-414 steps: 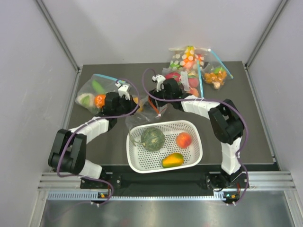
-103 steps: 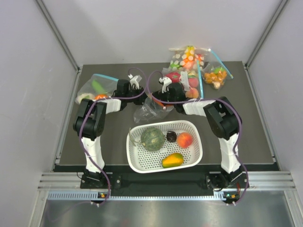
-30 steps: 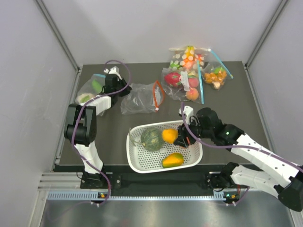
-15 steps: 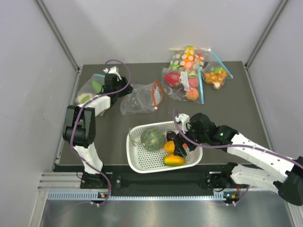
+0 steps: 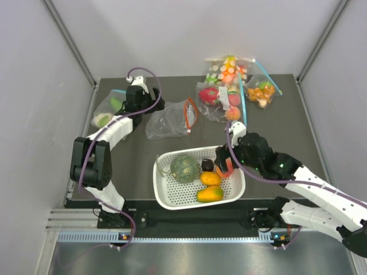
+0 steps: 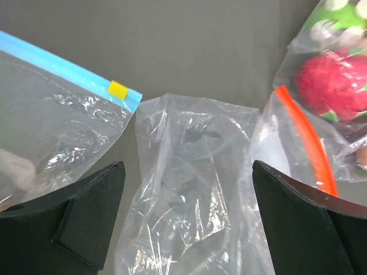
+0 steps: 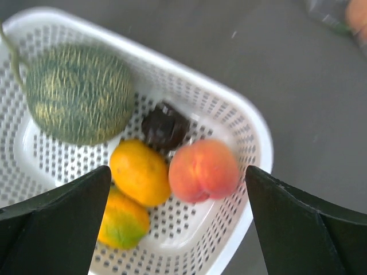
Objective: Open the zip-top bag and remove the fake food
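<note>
Counting five pieces of fake food (image 7: 74, 94) inside one white basket (image 5: 172, 195) at lower middle of the overhead view:
- one dark green melon (image 5: 185, 168)
- one small dark piece (image 5: 207, 165)
- one small orange (image 5: 210, 178)
- one yellow-orange mango (image 5: 210, 194)
- one orange-red peach (image 7: 203, 170)

Peach touching both orange and dark piece in the right wrist view. Mango just below the orange, melon at the basket's left end.

Hovering over the basket's right end: right hand (image 5: 223, 166), spread wide, gripping nothing.

Lying crumpled and empty on the dark worktop (image 5: 287, 132), upper middle of the overhead view: one clear zip-top bag (image 5: 166, 120), its one red-orange strip (image 5: 189, 114) along the right edge, well apart from the basket.

Poised at the bag's left end: left hand (image 5: 156, 106), likewise spread wide, gripping nothing. Bag below and between the two dark fingers (image 6: 86, 212) in the left wrist view.

Four further clear bags of toy food besides:
- one single bag (image 5: 109, 109) at upper left, just beside the left hand
- one cluster of three bags (image 5: 221, 98) at upper right

Blue strips showing on the single bag and within the cluster.
</note>
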Controlling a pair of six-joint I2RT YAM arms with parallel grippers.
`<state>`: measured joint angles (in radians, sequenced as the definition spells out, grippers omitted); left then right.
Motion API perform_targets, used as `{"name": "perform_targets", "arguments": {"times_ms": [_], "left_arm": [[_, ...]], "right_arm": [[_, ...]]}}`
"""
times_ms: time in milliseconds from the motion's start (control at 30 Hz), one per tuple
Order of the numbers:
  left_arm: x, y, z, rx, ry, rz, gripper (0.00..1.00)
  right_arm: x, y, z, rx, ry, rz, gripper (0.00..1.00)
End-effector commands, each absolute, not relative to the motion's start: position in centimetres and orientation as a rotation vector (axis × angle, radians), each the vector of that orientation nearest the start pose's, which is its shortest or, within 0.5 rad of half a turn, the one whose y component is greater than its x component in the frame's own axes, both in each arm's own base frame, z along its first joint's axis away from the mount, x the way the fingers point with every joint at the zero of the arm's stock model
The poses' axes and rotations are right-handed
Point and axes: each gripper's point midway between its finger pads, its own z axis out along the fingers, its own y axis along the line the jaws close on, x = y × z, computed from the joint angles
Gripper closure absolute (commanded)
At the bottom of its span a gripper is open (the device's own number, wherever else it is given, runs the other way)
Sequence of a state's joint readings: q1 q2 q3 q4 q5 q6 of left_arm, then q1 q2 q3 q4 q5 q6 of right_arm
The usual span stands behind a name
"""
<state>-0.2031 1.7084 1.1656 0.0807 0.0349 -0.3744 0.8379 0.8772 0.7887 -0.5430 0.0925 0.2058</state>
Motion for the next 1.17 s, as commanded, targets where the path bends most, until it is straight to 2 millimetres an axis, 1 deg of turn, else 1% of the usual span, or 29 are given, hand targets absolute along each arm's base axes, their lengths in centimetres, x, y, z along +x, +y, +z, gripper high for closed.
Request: {"name": "perform_targets", "arguments": {"times_ms": [0, 33, 67, 100, 133, 167, 200, 233, 267, 300, 333, 367, 400, 433, 467, 500, 533, 567, 600, 633, 700, 733, 800, 833, 1000, 1133], "left_arm": [[48.5, -11.3, 22.4, -0.135, 1.905, -0.305, 0.03], [48.1, -11.2, 22.6, -0.137, 1.916, -0.283, 0.03], [47.6, -11.1, 23.9, -0.134, 1.897, -0.281, 0.03], [47.0, -11.0, 24.0, -0.119, 1.911, -0.262, 0.03], [46.6, -11.2, 24.6, -0.112, 1.908, -0.244, 0.03], [45.6, -11.1, 25.1, -0.104, 1.917, -0.226, 0.03], [45.1, -11.0, 25.3, -0.093, 1.923, -0.205, 0.03], [44.6, -11.1, 25.6, -0.095, 1.922, -0.184, 0.03], [43.6, -10.9, 25.8, -0.094, 1.941, -0.170, 0.02], [43.1, -10.7, 25.9, -0.100, 1.950, -0.163, 0.02], [42.5, -10.6, 26.5, -0.104, 1.949, -0.152, 0.02], [41.7, -10.4, 26.2, -0.104, 1.980, -0.132, 0.02], [41.2, -10.4, 26.3, -0.101, 1.987, -0.123, 0.02], [40.6, -10.2, 26.9, -0.107, 1.980, -0.117, 0.02], [40.2, -9.8, 27.0, -0.118, 1.982, -0.097, 0.02], [39.5, -9.6, 26.8, -0.116, 2.000, -0.083, 0.02], [39.0, -9.4, 27.5, -0.123, 1.988, -0.081, 0.02], [38.6, -9.0, 27.7, -0.138, 1.986, -0.069, 0.02], [38.1, -8.7, 27.7, -0.151, 1.990, -0.059, 0.02], [37.6, -8.5, 28.4, -0.154, 1.974, -0.063, 0.02], [37.0, -8.1, 28.8, -0.160, 1.965, -0.059, 0.02], [36.5, -7.9, 29.3, -0.162, 1.954, -0.064, 0.02], [36.2, -7.7, 29.4, -0.164, 1.949, -0.057, 0.02], [35.9, -7.6, 29.7, -0.165, 1.941, -0.060, 0.02], [35.5, -7.3, 29.7, -0.160, 1.936, -0.052, 0.02], [35.5, -7.1, 29.8, -0.154, 1.932, -0.034, 0.01]], "right_arm": [[24.3, 19.2, 23.6, -0.420, 1.937, 0.387, 0.00], [25.9, 18.2, 24.0, -0.362, 1.936, 0.357, 0.00], [27.1, 17.9, 24.8, -0.325, 1.912, 0.358, 0.00], [27.8, 17.9, 25.1, -0.319, 1.908, 0.391, 0.00], [29.8, 16.3, 25.4, -0.246, 1.911, 0.371, 0.00], [31.0, 15.9, 26.2, -0.202, 1.886, 0.403, 0.00], [32.2, 14.6, 26.5, -0.156, 1.882, 0.419, 0.00], [33.3, 14.3, 26.9, -0.128, 1.878, 0.423, 0.00], [34.1, 14.0, 27.5, -0.103, 1.861, 0.444, 0.00], [35.0, 13.0, 27.8, -0.073, 1.859, 0.439, 0.00], [35.9, 12.6, 28.4, -0.058, 1.854, 0.434, 0.01], [36.3, 12.3, 28.6, -0.045, 1.851, 0.434, 0.01], [36.8, 11.4, 29.4, -0.022, 1.835, 0.426, 0.01], [37.1, 11.1, 29.6, -0.013, 1.831, 0.424, 0.00], [37.2, 10.6, 29.9, -0.001, 1.823, 0.421, 0.00], [37.4, 9.7, 30.4, 0.018, 1.811, 0.413, 0.00], [37.4, 9.1, 30.8, 0.030, 1.801, 0.404, 0.00], [37.3, 8.6, 31.0, 0.045, 1.794, 0.397, 0.00], [37.4, 7.6, 31.2, 0.065, 1.787, 0.384, 0.00], [37.1, 7.1, 31.5, 0.072, 1.777, 0.380, 0.00], [37.0, 5.9, 31.4, 0.094, 1.777, 0.355, 0.00], [36.9, 5.5, 31.4, 0.098, 1.776, 0.348, 0.00], [36.8, 4.7, 31.1, 0.115, 1.783, 0.334, 0.00], [36.7, 4.6, 30.9, 0.117, 1.786, 0.335, 0.00], [36.8, 4.6, 29.9, 0.120, 1.802, 0.353, 0.00], [36.9, 4.5, 29.4, 0.117, 1.817, 0.351, 0.00]]}}
